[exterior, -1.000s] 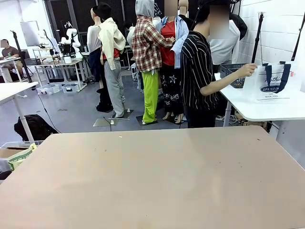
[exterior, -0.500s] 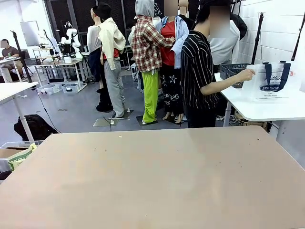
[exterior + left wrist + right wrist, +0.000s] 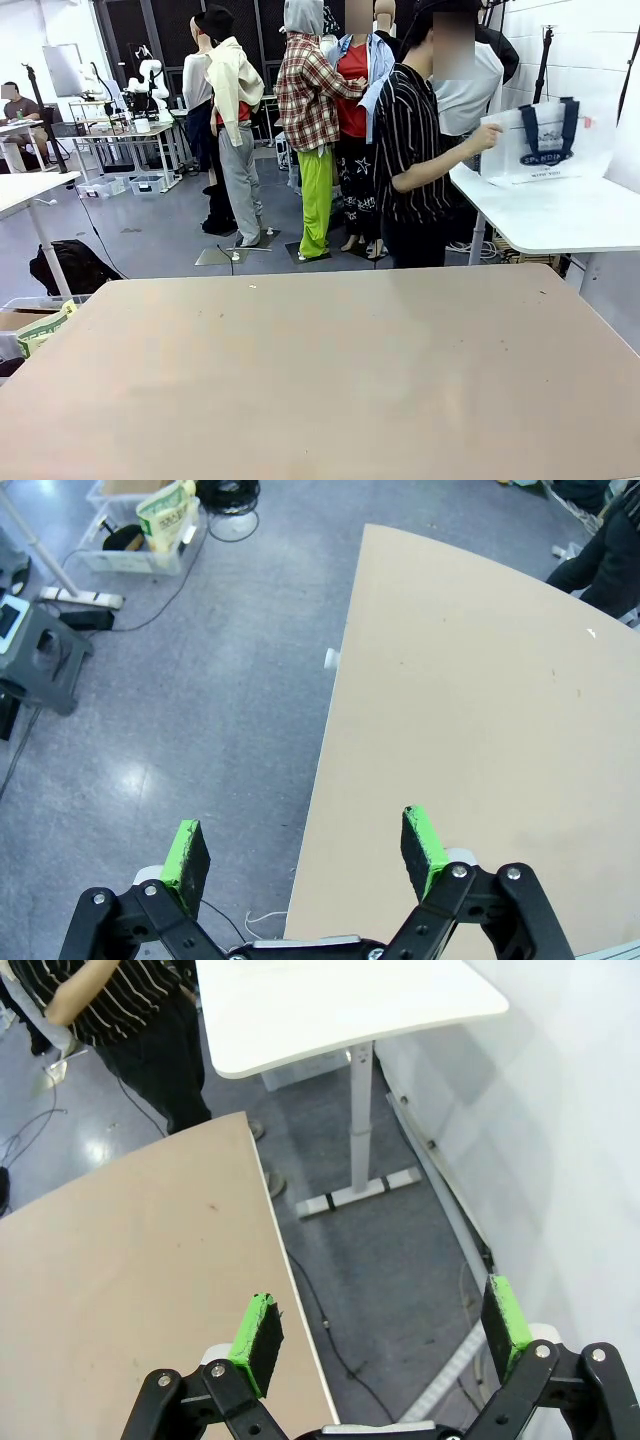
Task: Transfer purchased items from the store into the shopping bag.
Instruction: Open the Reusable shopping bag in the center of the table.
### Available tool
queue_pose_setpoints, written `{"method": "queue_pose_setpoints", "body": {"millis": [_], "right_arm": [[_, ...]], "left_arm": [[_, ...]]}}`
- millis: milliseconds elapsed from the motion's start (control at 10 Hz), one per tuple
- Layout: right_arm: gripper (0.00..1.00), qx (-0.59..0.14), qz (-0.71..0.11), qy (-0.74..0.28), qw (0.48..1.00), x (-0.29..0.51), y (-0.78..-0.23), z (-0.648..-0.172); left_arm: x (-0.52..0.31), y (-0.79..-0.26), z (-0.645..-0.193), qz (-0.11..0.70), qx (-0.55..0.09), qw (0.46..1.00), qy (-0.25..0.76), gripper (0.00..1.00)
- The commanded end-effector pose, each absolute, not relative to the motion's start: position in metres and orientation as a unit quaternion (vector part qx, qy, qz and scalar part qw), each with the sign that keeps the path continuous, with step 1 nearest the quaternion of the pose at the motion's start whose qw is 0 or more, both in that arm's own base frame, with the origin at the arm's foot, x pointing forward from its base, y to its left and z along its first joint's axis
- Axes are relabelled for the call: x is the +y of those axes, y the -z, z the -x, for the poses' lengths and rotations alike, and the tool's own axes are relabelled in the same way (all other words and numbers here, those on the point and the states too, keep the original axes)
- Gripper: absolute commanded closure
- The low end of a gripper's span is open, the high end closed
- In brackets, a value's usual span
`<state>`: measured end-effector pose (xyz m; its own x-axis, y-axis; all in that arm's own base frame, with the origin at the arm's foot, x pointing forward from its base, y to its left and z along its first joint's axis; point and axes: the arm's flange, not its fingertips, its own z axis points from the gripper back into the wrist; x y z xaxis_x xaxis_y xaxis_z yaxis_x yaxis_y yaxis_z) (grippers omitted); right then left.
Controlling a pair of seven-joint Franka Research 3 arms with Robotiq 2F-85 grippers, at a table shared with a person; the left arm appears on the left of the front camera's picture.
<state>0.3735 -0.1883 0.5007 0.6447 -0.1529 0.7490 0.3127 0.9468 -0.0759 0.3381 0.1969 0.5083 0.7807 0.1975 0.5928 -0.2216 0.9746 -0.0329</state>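
— What does the workroom show nearest the camera?
— A broad tan table with a plain brown top. Beyond its far edge, towards the right, is a white table. A person in a dark striped shirt stands between the two.
— And the shopping bag?
— Past the tan table's far right corner, over the white table. The person's hand grips it by the side, navy handles upward. Whether its base touches the white top or hangs just above it, I can't quite tell from here.
— The left gripper?
— It hangs at the tan table's edge, jaws spread wide and holding nothing. One green pad is above the grey floor, the other above the tabletop.
— The right gripper?
— Likewise wide and empty, at the tan table's right edge. One finger is over the tabletop's rim, the other above the floor beside a white wall.
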Motion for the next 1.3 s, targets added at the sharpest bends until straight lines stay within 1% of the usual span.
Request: {"method": "queue_pose_setpoints", "body": {"millis": [0,1200], "right_arm": [[0.0,-0.397,0.104,0.125,0.903,-0.1868,-0.5001,-0.3737],[0.0,-0.397,0.104,0.125,0.903,-0.1868,-0.5001,-0.3737]], "left_arm": [[0.1984,-0.508,-0.3374,-0.025,-0.31,0.944,-0.106,0.0],[0.1984,-0.508,-0.3374,-0.025,-0.31,0.944,-0.106,0.0]]}}
